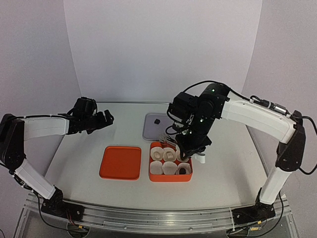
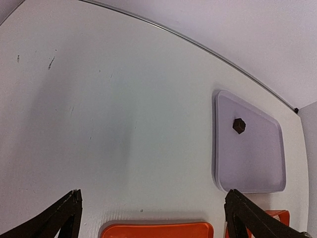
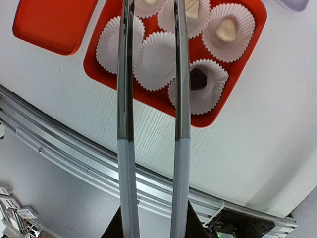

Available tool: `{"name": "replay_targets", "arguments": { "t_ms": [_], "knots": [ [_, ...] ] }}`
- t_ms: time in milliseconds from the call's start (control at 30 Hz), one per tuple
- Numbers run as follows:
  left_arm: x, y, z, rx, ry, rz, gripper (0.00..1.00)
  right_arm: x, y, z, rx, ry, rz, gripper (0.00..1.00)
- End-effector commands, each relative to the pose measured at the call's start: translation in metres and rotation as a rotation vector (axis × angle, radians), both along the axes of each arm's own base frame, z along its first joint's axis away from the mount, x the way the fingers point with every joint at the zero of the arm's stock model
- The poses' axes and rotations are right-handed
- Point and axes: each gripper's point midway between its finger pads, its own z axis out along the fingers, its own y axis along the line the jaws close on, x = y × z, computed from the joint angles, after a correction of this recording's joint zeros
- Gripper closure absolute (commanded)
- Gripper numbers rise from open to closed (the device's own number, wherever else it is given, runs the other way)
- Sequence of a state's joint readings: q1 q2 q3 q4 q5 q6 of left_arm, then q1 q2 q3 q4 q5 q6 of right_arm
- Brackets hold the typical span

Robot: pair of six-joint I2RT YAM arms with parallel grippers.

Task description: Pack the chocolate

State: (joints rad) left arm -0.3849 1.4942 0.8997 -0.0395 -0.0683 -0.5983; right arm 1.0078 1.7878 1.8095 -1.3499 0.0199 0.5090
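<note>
Worktop [image 1: 223, 163] carries a lilac tray [image 1: 150, 132] at the back, an orange lid [image 1: 120, 162] and an orange box [image 1: 171, 178] with six paper cups [image 3: 156, 59].

Right pincer [image 1: 185, 148] hangs over the box. Its two long blades run parallel with a narrow gap, but the tips leave the wrist view, so I cannot tell whether they carry anything. Left pincer [image 2: 153, 196] hovers off to the left, spread wide, nothing in it.

Chocolate: three cream pieces [image 3: 226, 29] sit in the far row of cups and one dark piece [image 3: 198, 79] in the near right cup. Another dark piece [image 2: 239, 125] lies alone on the tray. Near middle and near left cups look empty. I cannot find a sixth.

Judgement: the step is filling the near row with dark. I plan to come down plumb over a cup's centre, with the blades clear of the pleats, and release low so nothing bounces. The cups look light and may lift with the blades on the way out.
</note>
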Motion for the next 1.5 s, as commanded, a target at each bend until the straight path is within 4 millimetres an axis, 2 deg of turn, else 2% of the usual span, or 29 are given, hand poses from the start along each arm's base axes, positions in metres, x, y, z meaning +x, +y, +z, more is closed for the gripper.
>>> {"name": "replay_targets", "arguments": {
  "t_ms": [0, 100, 233, 433, 667, 900, 1033, 1467],
  "knots": [
    [0.016, -0.005, 0.023, -0.014, -0.068, -0.012, 0.0, -0.075, -0.076, 0.004, -0.228, 0.243, -0.1, 1.0],
    [0.018, -0.006, 0.021, -0.013, -0.065, -0.012, 0.0, -0.089, -0.086, -0.003, -0.262, 0.289, -0.119, 1.0],
    [0.02, -0.008, 0.019, -0.02, -0.057, -0.015, 0.0, -0.097, -0.084, -0.01, -0.28, 0.327, -0.099, 1.0],
    [0.019, -0.008, 0.018, -0.023, -0.053, -0.014, 0.0, -0.099, -0.073, -0.021, -0.294, 0.348, -0.058, 1.0],
    [0.016, -0.006, 0.019, -0.023, -0.055, -0.009, 0.0, -0.099, -0.08, -0.036, -0.348, 0.351, -0.086, 1.0],
    [0.015, -0.005, 0.017, -0.021, -0.053, -0.008, 0.0, -0.088, -0.063, -0.051, -0.324, 0.328, -0.052, 1.0],
    [0.016, -0.005, 0.023, -0.029, -0.08, -0.003, 0.0, -0.085, -0.061, -0.05, -0.313, 0.313, -0.053, 1.0],
    [0.014, -0.004, 0.019, -0.026, -0.067, -0.001, 0.0, -0.082, -0.06, -0.035, -0.272, 0.266, -0.08, 1.0]
  ]
}}
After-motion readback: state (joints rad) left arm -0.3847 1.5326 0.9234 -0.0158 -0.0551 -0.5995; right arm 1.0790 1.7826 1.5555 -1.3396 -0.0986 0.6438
